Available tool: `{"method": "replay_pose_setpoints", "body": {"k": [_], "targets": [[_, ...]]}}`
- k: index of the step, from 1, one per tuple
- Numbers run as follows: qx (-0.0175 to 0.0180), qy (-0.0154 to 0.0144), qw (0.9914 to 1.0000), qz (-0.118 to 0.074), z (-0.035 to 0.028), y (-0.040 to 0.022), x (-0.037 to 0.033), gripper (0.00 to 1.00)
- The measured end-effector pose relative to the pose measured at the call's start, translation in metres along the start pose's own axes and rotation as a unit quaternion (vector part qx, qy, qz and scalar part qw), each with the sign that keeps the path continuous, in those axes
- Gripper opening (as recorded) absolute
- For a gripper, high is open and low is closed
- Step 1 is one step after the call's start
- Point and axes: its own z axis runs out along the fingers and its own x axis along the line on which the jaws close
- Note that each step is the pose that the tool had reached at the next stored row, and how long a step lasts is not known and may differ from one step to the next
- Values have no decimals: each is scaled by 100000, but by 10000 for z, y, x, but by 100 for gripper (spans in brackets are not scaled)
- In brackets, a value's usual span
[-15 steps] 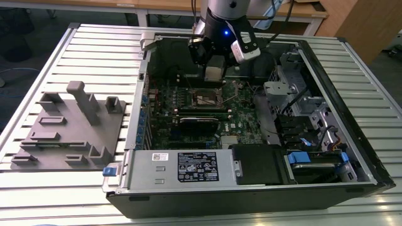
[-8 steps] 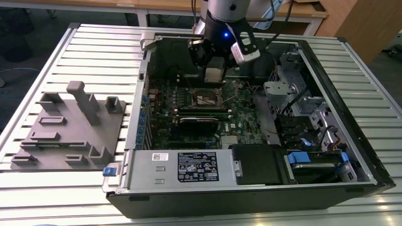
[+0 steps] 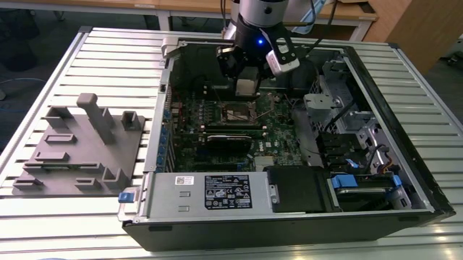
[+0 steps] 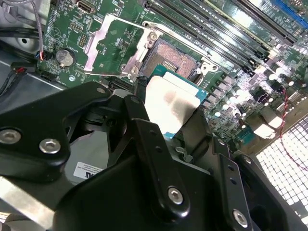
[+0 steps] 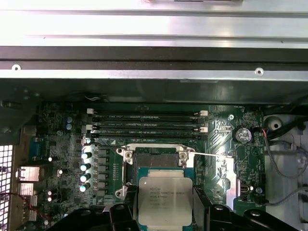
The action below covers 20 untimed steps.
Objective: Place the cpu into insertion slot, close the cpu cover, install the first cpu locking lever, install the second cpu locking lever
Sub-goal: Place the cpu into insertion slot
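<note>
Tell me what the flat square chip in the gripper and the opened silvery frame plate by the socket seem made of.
Flat square silver-tan chip: seemingly metal lid, dull sheen, on a green board rim. Thin silvery frame plate: probably stamped sheet steel, bright glare.

The cpu (image 5: 165,199), a flat square with a dull silver top and green edging, hung gripped in the claw (image 3: 246,89) just above the slot (image 5: 155,161). The slot's dark socket lay bare, and the silvery cover (image 4: 140,48) was swung open beside it.
</note>
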Motion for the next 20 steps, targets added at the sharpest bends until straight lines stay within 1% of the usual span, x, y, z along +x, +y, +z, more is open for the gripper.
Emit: {"method": "replay_pose_setpoints", "body": {"k": [7,13,20], "targets": [[17,-299,99997,-751,39,-4,0,54],[11,-317,99996,-832,44,-4,0,54],[33,-430,99995,-933,63,-6,14,54]]}}
